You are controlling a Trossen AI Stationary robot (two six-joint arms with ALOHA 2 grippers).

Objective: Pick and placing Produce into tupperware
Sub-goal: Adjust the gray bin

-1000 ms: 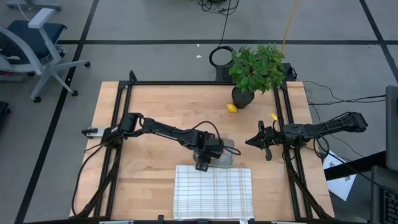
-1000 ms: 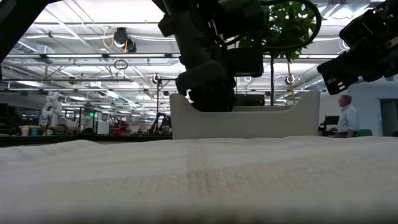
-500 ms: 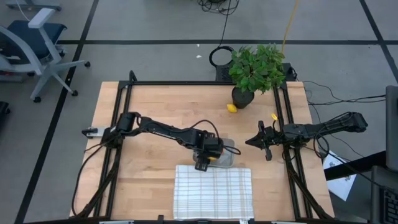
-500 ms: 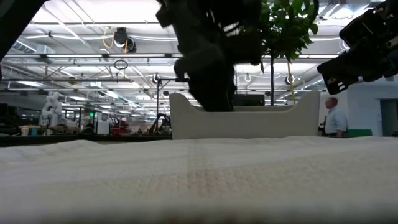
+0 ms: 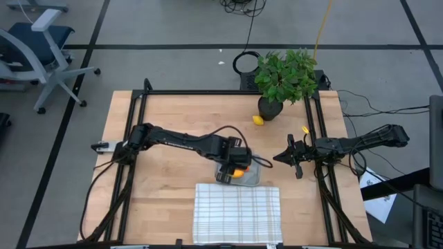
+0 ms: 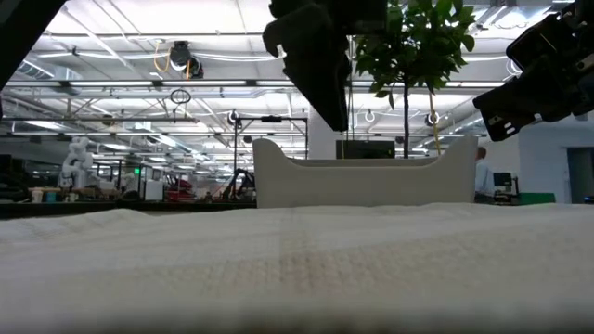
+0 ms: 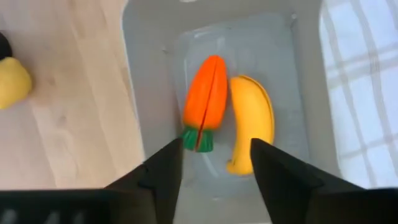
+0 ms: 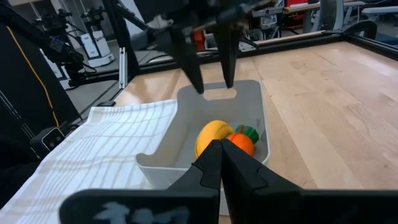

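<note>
The translucent grey tupperware tub (image 5: pixel 255 167) (image 7: pixel 140 81) stands on the wooden table, just beyond the white grid cloth. The orange carrot with its green top (image 7: pixel 204 99) (image 8: pixel 240 142) and the yellow banana (image 7: pixel 252 121) (image 8: pixel 211 134) lie side by side on the tub's floor. The lemon (image 5: pixel 257 120) (image 7: pixel 12 81) rests on the table by the plant pot. My left gripper (image 7: pixel 214 149) (image 8: pixel 212 84) hangs open above the tub, fingers pointing down and touching nothing. My right gripper (image 5: pixel 277 158) (image 8: pixel 221 158) waits shut to the right of the tub.
A leafy potted plant (image 5: pixel 285 76) stands at the table's far right, close to the lemon. The white grid cloth (image 5: pixel 237 211) (image 6: pixel 297 260) lies on the near side of the tub. A black frame runs round the table. Bare wood lies left of the tub.
My left gripper has risen from low inside the tub until its fingers are clear above the rim, shifting slightly toward the far edge. The carrot, hidden under the gripper before, now shows lying in the tub beside the banana.
</note>
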